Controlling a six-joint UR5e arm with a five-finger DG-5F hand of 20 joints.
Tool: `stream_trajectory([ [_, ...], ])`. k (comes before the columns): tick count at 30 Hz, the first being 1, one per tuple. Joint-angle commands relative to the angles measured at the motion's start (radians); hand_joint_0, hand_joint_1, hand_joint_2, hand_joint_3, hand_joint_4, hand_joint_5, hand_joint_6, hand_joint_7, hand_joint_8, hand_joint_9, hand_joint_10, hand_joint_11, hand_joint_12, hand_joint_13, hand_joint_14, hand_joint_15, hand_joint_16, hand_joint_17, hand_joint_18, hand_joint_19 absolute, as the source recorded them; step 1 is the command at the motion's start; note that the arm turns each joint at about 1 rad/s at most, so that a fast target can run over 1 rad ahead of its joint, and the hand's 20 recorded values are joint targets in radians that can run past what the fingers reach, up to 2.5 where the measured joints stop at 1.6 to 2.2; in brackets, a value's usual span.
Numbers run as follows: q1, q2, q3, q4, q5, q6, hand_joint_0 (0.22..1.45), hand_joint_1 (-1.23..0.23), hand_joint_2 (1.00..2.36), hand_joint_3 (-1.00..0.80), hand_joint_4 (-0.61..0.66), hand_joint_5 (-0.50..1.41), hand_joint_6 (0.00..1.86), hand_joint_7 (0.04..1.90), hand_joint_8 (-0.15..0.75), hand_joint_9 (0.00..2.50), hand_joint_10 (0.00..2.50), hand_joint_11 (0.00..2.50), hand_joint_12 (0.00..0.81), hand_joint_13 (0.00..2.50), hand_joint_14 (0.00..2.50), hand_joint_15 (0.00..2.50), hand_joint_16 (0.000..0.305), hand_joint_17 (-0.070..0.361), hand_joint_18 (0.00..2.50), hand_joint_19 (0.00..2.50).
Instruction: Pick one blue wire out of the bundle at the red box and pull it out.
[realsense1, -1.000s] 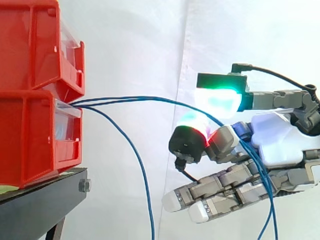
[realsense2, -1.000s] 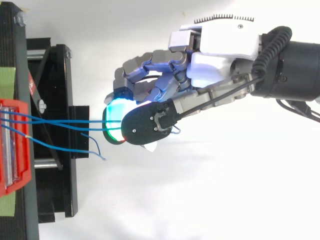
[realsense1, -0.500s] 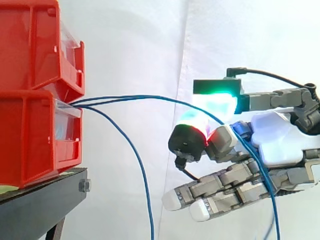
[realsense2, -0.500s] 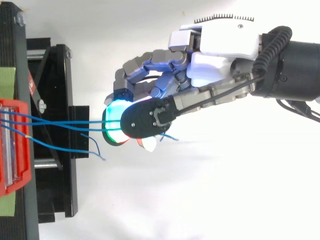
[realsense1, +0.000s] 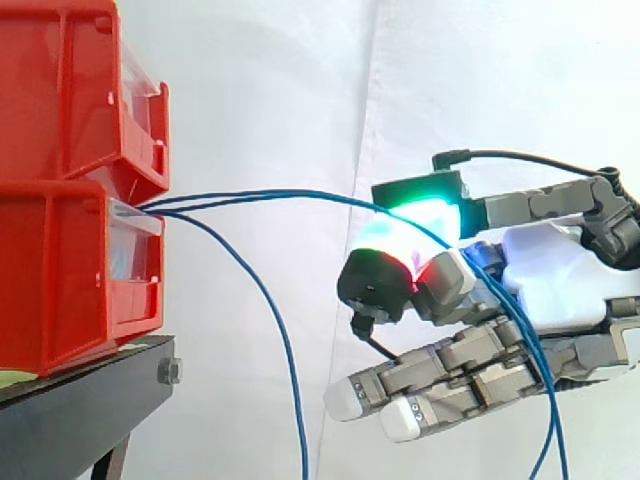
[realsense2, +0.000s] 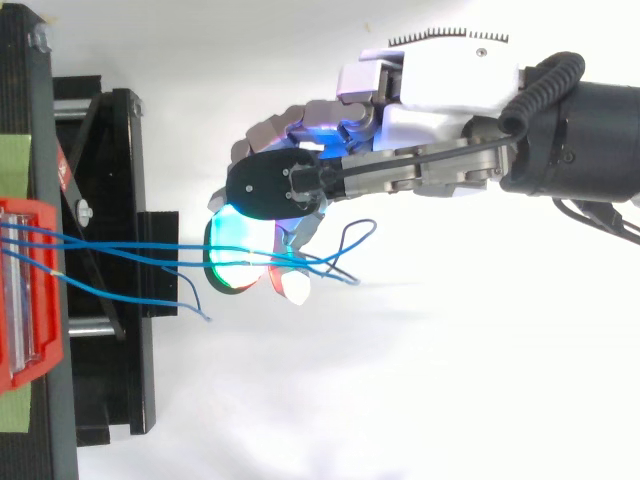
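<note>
Blue wires (realsense1: 270, 193) from the red box (realsense1: 70, 280) cross the robot hand (realsense1: 560, 285); whether it grips them cannot be told.

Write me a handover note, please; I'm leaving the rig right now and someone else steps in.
Hand: off the box, among the wires; whether it grips one cannot be told.
Wires: three blue ones come out of the box. Two run across to the hand and drape over it; the third wire hangs down beside the stand.
Done: the hand is at the wires; none is out of the box.
Left: secure one wire alone, then pull it clear of the box.
</note>
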Motion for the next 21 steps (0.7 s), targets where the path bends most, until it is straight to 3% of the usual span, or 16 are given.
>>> stream_trajectory([
  [1, 0.000, 0.001, 0.001, 0.001, 0.000, 0.000, 0.52, -0.54, 1.01, -0.17, 0.27, -0.14, 0.79, 1.13, 0.375, 0.97, 0.02, 0.95, 0.476, 0.26, 0.01, 0.12, 0.078, 0.176, 0.23, 0.31],
  [5, 0.000, 0.001, 0.001, 0.001, 0.000, -0.003, 0.50, -0.50, 1.01, -0.30, 0.24, -0.15, 0.77, 1.19, 0.335, 0.92, 0.02, 0.97, 0.428, 0.22, 0.00, 0.13, 0.068, 0.152, 0.16, 0.33],
  [13, 0.000, 0.001, 0.001, 0.006, 0.000, -0.015, 0.46, -0.49, 1.00, -0.49, 0.27, -0.15, 0.77, 1.18, 0.354, 0.93, 0.02, 0.98, 0.448, 0.23, 0.01, 0.13, 0.072, 0.161, 0.19, 0.32],
  [21, 0.000, 0.001, 0.000, 0.006, 0.001, -0.015, 0.45, -0.73, 1.00, -0.50, 0.28, -0.15, 0.81, 1.21, 0.351, 0.93, 0.02, 1.00, 0.448, 0.26, 0.00, 0.10, 0.071, 0.161, 0.24, 0.28],
])
